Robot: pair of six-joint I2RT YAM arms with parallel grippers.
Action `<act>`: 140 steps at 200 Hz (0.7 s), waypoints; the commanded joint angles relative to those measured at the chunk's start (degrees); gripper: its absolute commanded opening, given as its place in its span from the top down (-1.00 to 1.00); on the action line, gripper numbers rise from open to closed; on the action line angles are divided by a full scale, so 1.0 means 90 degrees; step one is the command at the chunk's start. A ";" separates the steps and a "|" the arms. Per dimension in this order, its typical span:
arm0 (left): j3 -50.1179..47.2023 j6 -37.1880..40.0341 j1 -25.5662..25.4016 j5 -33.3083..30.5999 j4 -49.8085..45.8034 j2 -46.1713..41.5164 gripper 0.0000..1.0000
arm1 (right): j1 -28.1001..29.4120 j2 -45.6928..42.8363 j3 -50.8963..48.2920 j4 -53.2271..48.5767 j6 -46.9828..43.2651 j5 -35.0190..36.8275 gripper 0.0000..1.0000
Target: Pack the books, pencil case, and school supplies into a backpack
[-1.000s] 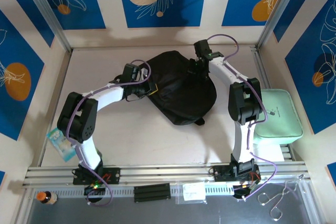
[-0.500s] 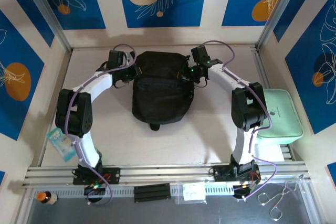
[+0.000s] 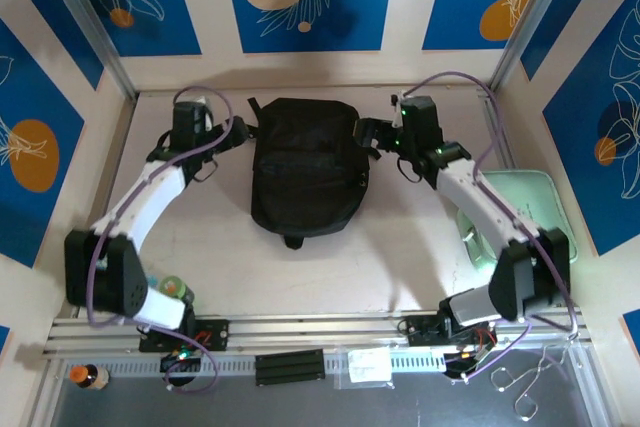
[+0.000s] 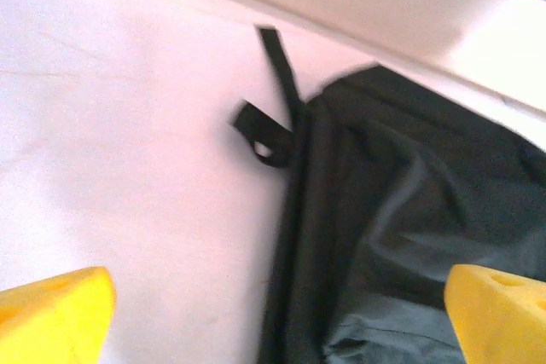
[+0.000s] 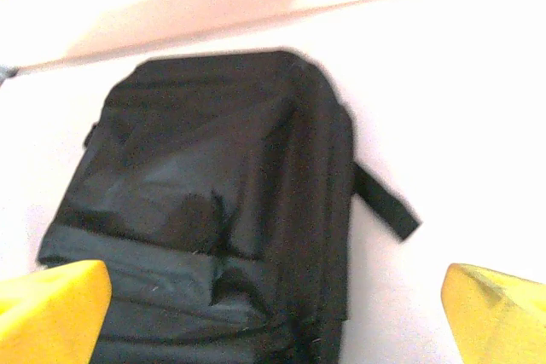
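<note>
**A:** Entry one, top external?
**B:** Fixed high above the backpack (image 3: 305, 172), set back on its near side. Looks steeply down from far off and takes in the whole table (image 3: 400, 267).
**A:** Entry two, left wrist?
**B:** Very close at the backpack's left edge, angled down along it. A wall's foot crosses the top. Blurred.
**A:** Entry three, right wrist?
**B:** To the backpack's right, further back than the left wrist camera, facing it. Most of the backpack is framed.
**A:** Shared ground?
**B:** The backpack, in all three.
</note>
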 commanded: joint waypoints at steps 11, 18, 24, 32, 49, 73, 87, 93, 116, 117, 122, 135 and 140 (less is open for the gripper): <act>-0.1392 0.0783 0.0125 -0.2080 0.0848 -0.0991 -0.99 | -0.0028 -0.0639 -0.1227 0.1027 -0.0642 0.1432 -0.99; -0.1702 0.0922 0.0143 -0.2369 0.1027 -0.1175 -0.99 | -0.0077 -0.0732 -0.1492 0.1180 -0.0649 0.1658 -0.99; -0.1929 0.1013 0.0173 -0.2624 0.1125 -0.1325 -0.99 | -0.0134 -0.0792 -0.1696 0.1251 -0.0665 0.1779 -0.99; -0.2217 0.1105 0.0196 -0.3028 0.1234 -0.1507 -0.99 | -0.0179 -0.0876 -0.2041 0.1462 -0.0756 0.2170 -0.99; -0.2951 0.1197 0.0332 -0.3730 0.1742 -0.1930 -0.99 | -0.0216 -0.1161 -0.2785 0.2018 -0.0956 0.2980 -0.99; -0.3928 0.1373 0.0536 -0.3941 0.2653 -0.2461 -0.99 | -0.0641 -0.1656 -0.3477 0.2123 -0.0748 0.3015 -0.99; -0.4396 0.1714 0.0588 -0.3908 0.3318 -0.2558 -0.99 | -0.1001 -0.1769 -0.3773 0.2274 -0.0729 0.2622 -0.99; -0.4544 0.1861 0.0617 -0.3840 0.3545 -0.2538 -0.99 | -0.1090 -0.1756 -0.3862 0.2380 -0.0771 0.2505 -0.99; -0.4780 0.2371 0.0705 -0.3522 0.4121 -0.2205 -0.99 | -0.1240 -0.1419 -0.4192 0.3057 -0.1018 0.2228 -0.99; -0.4787 0.2390 0.0712 -0.3503 0.4151 -0.2183 -0.99 | -0.1245 -0.1399 -0.4202 0.3099 -0.1029 0.2208 -0.99; -0.4808 0.2488 0.0725 -0.3402 0.4277 -0.2074 -0.99 | -0.1257 -0.1293 -0.4277 0.3334 -0.1144 0.2100 -0.99; -0.4856 0.2726 0.0782 -0.2934 0.4700 -0.1769 -0.99 | -0.1312 -0.0990 -0.4451 0.3995 -0.1385 0.1801 -0.99; -0.4876 0.2814 0.0803 -0.2729 0.4911 -0.1636 -0.99 | -0.1327 -0.0867 -0.4498 0.4217 -0.1479 0.1687 -0.99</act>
